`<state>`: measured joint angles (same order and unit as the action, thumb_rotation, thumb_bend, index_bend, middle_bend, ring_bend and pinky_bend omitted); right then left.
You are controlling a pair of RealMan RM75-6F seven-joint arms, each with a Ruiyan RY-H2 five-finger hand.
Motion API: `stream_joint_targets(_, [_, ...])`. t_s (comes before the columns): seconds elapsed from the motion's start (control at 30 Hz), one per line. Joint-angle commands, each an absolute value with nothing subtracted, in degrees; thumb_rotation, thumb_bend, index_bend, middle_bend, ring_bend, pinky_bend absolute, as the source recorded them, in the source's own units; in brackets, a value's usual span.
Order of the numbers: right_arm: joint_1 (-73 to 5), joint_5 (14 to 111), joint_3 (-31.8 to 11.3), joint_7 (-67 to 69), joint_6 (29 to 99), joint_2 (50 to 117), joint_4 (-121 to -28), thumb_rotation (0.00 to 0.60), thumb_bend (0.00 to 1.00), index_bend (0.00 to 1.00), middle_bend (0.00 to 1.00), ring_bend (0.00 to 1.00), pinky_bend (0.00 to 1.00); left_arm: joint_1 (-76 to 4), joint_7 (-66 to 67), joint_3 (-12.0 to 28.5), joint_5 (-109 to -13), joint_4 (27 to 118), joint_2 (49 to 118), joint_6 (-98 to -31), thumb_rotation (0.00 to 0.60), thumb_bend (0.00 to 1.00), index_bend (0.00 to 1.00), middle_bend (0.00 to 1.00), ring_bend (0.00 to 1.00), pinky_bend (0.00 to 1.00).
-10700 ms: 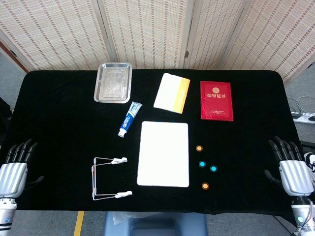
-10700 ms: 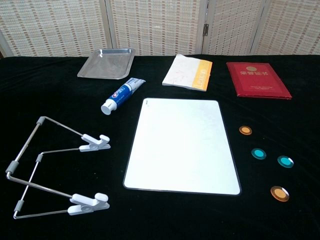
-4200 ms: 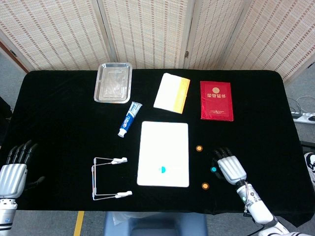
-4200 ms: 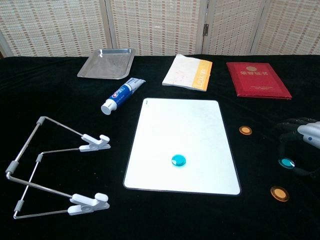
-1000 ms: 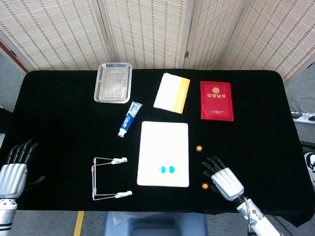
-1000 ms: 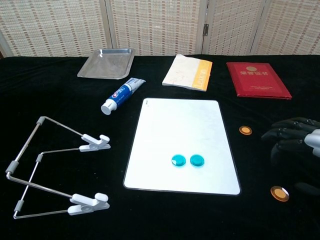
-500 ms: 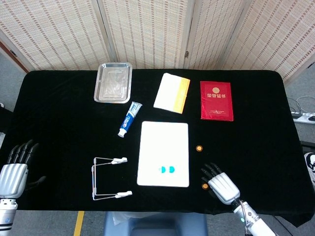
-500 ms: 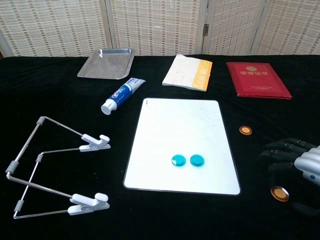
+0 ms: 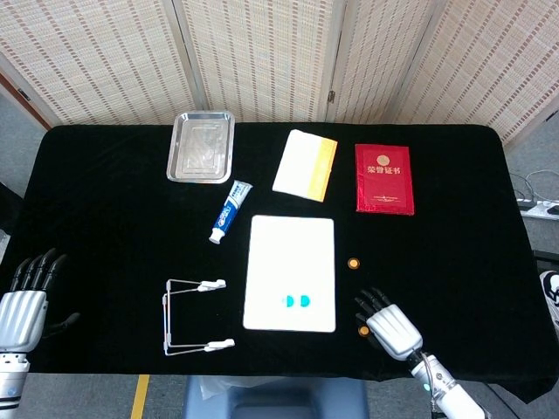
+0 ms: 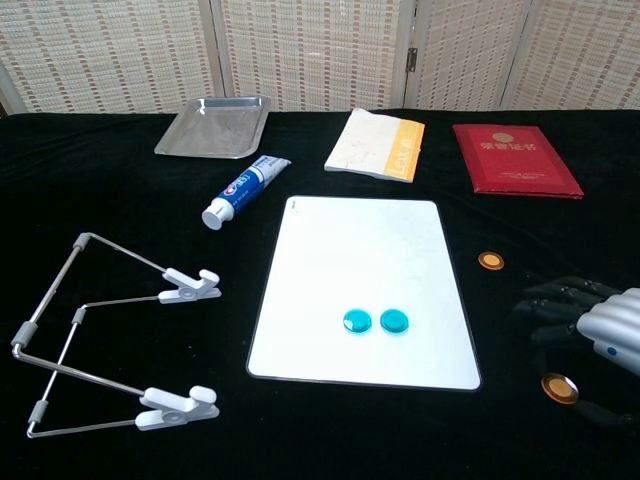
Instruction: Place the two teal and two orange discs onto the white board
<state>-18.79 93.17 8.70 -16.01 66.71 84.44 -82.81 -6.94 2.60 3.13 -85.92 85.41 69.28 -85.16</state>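
The right hand [image 10: 600, 335] is down at the near orange disc [image 10: 559, 387], thumb and finger closing on it. It should pinch that disc cleanly, then carry it toward ten o'clock onto the white board [image 10: 360, 255], beside both teal discs [image 10: 376, 320]. The far orange disc [image 10: 489, 261] waits on the desk [image 10: 120, 230].

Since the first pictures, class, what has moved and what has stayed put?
Both teal discs moved from the cloth onto the white board. The right hand came in and now is down at the near orange disc, thumb and finger closing on it. Both orange discs, left hand, and all else stayed.
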Motion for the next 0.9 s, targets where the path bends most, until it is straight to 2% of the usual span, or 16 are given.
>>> stream_joint_targets(0.03, [-18.9,92.82,8.48,-16.25,66.07,84.55,-82.96,0.6,0.4,0.49,0.18,0.01,0.0,-6.89,2.54,3.09,-85.89,85.32,69.32,-85.16,0.6,0.16,0.02,0.0,0.0,0.0])
stream_joint_targets(0.17, [-18.81,92.82,8.19,-15.96,66.18,84.47,-83.24,0.6,0.4,0.53,0.19,0.01,0.0,-6.85,2.44,3.05,-85.87,85.22,69.32,-85.19,0.6,0.16,0.02,0.0,0.0,0.0])
stream_joint_targets(0.43, [-19.75,93.6,5.97,-14.34,67.72,82.3,-86.57,0.6,0.4,0.54,0.2,0.02,0.0,-6.9,2.38,3.16,-86.08,85.4,69.14,-85.45,0.6,0.16,0.02,0.0,0.0,0.0])
stream_joint_targets(0.63, [-24.83,89.87,-0.09,-16.07,62.85,80.7,-91.75,0.6,0.4,0.54,0.2,0.02,0.0,-6.99,2.69,3.18,-86.23,85.74,69.16,-85.5,0.6,0.16,0.02,0.0,0.0,0.0])
stream_joint_targets(0.9, [-33.44,80.21,-8.77,-21.84,53.75,84.6,-92.89,0.6,0.4,0.54,0.19,0.02,0.0,-6.87,3.13,3.1,-86.15,86.05,68.97,-85.56,0.6,0.16,0.02,0.0,0.0,0.0])
